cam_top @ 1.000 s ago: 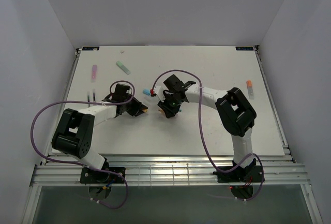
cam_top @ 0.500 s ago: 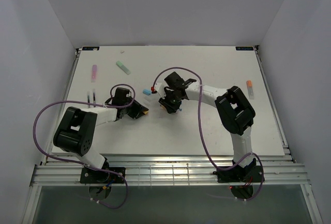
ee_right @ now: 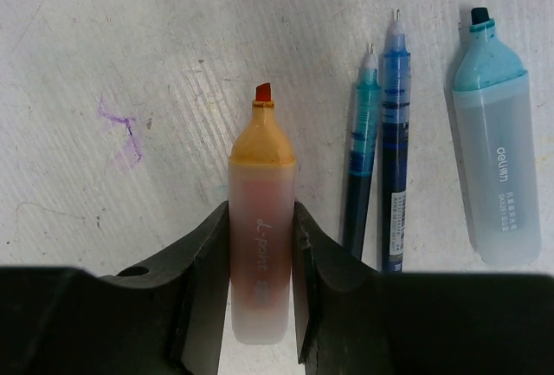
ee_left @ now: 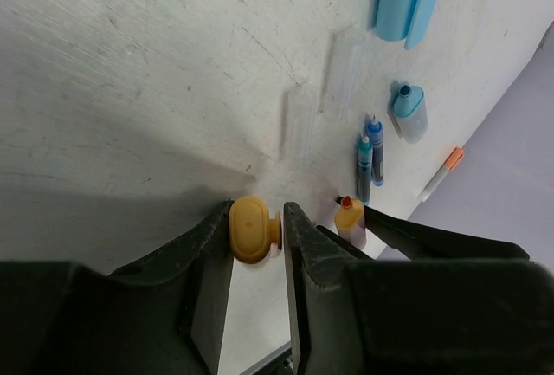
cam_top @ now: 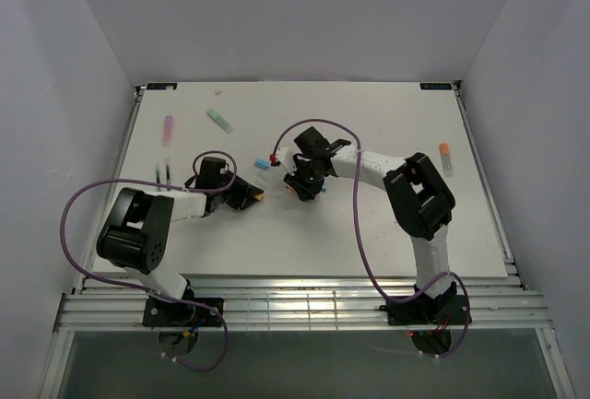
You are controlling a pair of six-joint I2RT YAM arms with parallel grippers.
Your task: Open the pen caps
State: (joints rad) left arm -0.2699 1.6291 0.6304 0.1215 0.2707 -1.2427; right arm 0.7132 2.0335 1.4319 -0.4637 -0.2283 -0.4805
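My left gripper [ee_left: 258,216] is shut on a small orange pen cap [ee_left: 251,229] just above the table; in the top view it hangs left of centre [cam_top: 251,196]. My right gripper [ee_right: 261,219] is shut on the frosted body of an orange highlighter [ee_right: 261,158], uncapped, its red tip bare. The top view has that gripper [cam_top: 304,187] a short way right of the left one. Two uncapped blue pens [ee_right: 381,158] and an uncapped light blue highlighter [ee_right: 498,167] lie beside it.
A pink highlighter [cam_top: 168,129] and a green one [cam_top: 219,120] lie at the far left. A light blue cap [cam_top: 262,164] lies between the arms, and clear caps [ee_left: 299,124] lie near it. A thin orange-tipped pen [cam_top: 445,158] lies at the right.
The right gripper has drawn the orange highlighter back toward the far side, widening the gap to the left gripper. The left gripper has kept the cap and barely moved.
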